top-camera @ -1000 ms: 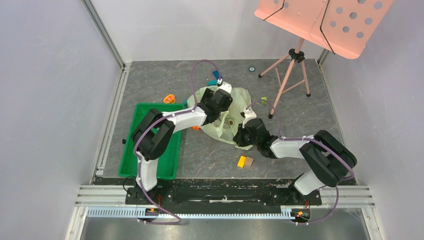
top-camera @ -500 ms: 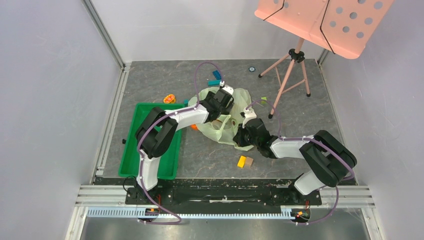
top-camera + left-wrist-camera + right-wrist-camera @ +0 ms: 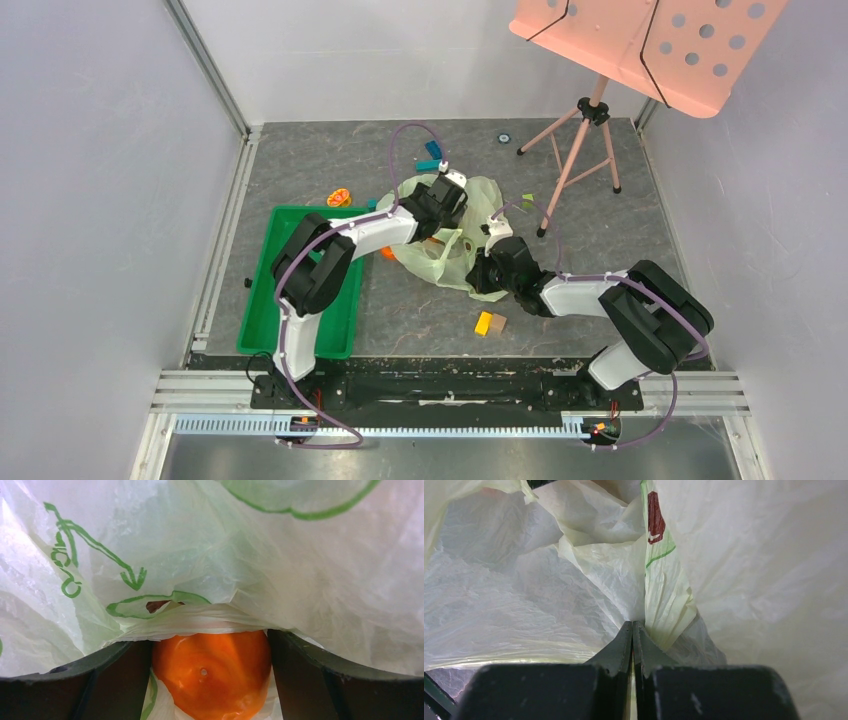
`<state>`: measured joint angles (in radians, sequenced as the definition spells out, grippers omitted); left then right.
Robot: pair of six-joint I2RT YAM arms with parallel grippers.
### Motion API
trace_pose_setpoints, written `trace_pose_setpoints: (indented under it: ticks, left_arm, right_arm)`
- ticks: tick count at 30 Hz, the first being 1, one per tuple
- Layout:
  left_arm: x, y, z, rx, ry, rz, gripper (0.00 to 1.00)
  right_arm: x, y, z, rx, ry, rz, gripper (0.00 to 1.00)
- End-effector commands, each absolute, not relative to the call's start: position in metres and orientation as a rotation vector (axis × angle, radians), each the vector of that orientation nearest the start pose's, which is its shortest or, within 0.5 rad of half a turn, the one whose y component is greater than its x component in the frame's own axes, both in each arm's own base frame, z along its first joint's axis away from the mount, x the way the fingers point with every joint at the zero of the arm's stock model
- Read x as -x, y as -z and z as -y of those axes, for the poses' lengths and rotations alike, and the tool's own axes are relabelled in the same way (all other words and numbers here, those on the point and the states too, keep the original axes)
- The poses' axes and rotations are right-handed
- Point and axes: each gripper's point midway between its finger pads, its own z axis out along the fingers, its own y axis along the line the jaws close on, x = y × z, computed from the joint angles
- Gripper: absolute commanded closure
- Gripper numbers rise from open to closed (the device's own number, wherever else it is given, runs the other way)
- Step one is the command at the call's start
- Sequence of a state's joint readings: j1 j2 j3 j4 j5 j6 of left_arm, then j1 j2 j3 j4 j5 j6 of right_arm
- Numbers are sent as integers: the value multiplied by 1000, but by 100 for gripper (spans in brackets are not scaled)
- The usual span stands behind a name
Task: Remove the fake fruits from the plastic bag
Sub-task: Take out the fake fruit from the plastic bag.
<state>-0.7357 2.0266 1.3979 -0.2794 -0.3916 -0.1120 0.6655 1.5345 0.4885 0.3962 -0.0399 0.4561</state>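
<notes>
The pale green plastic bag [image 3: 470, 205] lies crumpled mid-table, and its film fills both wrist views [image 3: 280, 555] [image 3: 749, 555]. My left gripper [image 3: 210, 650] reaches into the bag's opening and is shut on the round orange fruit [image 3: 212, 675], which sits between its dark fingers [image 3: 120, 680]. In the top view the left wrist [image 3: 435, 205] covers the fruit. My right gripper [image 3: 632, 626] is shut on a fold of the bag at its near right edge [image 3: 482, 275]. The other fruits are hidden.
A rigid green tray [image 3: 262, 318] lies at the left. An orange piece lies by the tray's back right corner and a teal block [image 3: 430, 165] lies behind the bag. A small orange bit [image 3: 390, 254] is at its left edge, a yellow-brown block [image 3: 489, 323] is in front. A pink music-stand tripod [image 3: 590, 120] stands back right.
My left gripper has pushed slightly farther into the bag, and the bag's near left edge has bunched and lifted. My right gripper still holds the bag in the same place.
</notes>
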Motion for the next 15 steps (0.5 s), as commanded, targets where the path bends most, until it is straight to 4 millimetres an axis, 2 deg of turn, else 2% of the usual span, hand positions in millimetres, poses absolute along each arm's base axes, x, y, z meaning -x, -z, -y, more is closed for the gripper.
trace_pose_setpoints:
  ticks: [1,10,15]
  left_arm:
    - [-389,-40,284,-531,-10,-2384,43]
    - [-373,-111,305,-497,252,-2305,47]
    - [-355,-137,311,-502,389,-2286,47]
  right_arm:
    - [-245,13,-228,292,-585,-2416,99]
    - [-246,12,-228,285,-580,-2416,100]
    - [-246,13,-224,283,-560,-2418,100]
